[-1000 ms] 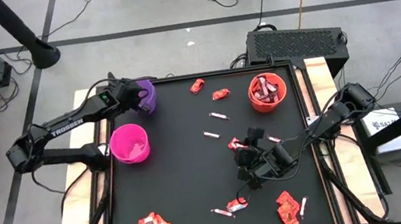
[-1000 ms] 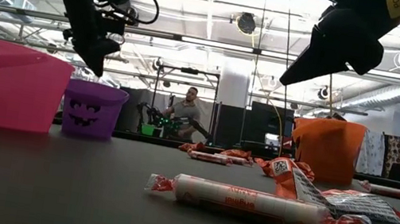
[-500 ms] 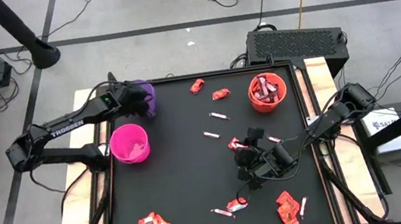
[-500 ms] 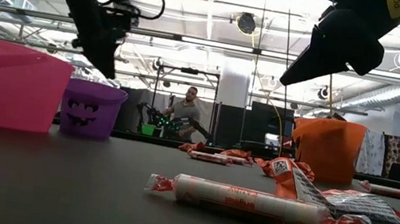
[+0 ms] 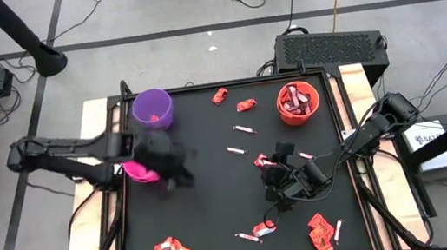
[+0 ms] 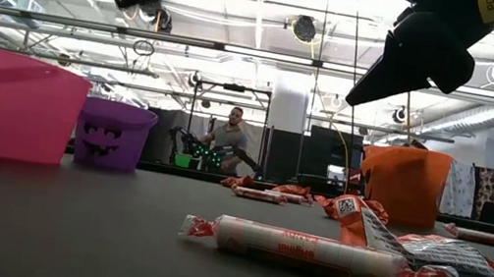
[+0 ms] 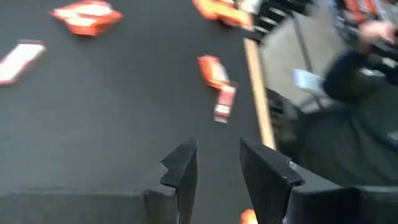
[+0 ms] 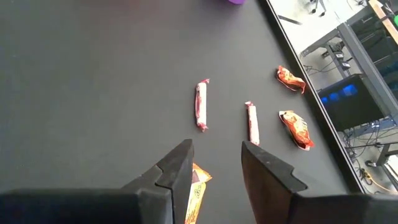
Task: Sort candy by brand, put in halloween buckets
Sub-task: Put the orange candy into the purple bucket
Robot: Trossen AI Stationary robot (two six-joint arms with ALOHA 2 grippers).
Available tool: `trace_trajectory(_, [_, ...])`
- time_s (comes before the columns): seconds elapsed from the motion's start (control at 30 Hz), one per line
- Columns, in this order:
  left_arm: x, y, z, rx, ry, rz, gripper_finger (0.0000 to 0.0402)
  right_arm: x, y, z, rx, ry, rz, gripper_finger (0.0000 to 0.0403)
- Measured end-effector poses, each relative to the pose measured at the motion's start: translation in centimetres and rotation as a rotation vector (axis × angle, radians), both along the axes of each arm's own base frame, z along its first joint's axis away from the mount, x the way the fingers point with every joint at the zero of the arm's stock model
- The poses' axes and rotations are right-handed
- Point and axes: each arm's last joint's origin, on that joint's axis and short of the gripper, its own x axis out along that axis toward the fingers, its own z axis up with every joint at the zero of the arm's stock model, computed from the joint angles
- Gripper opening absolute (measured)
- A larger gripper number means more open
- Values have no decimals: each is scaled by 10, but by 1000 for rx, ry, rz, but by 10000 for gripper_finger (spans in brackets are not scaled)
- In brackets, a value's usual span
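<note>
The candy is scattered over the black counter: thin pinkish-white sticks near the middle, shiny red packets along the near edge and by the far edge, and a few red-and-white sticks already lying in the orange bucket at the far right. The purple bucket stands at the far left corner, and the magenta-pink bucket sits just nearer, partly hidden under the left arm. These sweets look very light, and their crinkly foil is probably slippery; the sticks seem stiff enough to pinch across the middle, while the flat packets would likely be better taken by a raised edge or crimped end, since they may slide on the smooth top. The left tool is blurred above the counter beside the pink bucket, its fingers spread a little with nothing between them. The right tool hangs low over the centre-right of the counter, fingers likewise parted and empty, with a red packet just beneath it and two sticks ahead. The counter is a matte dark sheet with wooden side rails. Beyond it the low view shows an open workshop with ceiling lights, racks, and seated people well behind.
</note>
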Motion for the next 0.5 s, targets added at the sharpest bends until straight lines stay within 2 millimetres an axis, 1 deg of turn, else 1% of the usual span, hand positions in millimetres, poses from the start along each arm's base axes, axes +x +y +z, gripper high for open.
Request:
trace_trajectory(0.13, [-11, -51, 3, 12, 2, -33, 125, 0, 0, 0, 3, -2, -2, 128])
trace_trajectory(0.23, [-20, -83, -2, 4, 47, -18, 125, 0, 0, 0, 4, -2, -2, 128])
trace_trajectory(0.33, [-27, -112, -12, -22, 113, -18, 125, 0, 0, 0, 4, -2, -2, 128])
trace_trajectory(0.5, [-25, -154, -41, -50, 279, -6, 125, 0, 0, 0, 6, -4, -3, 128])
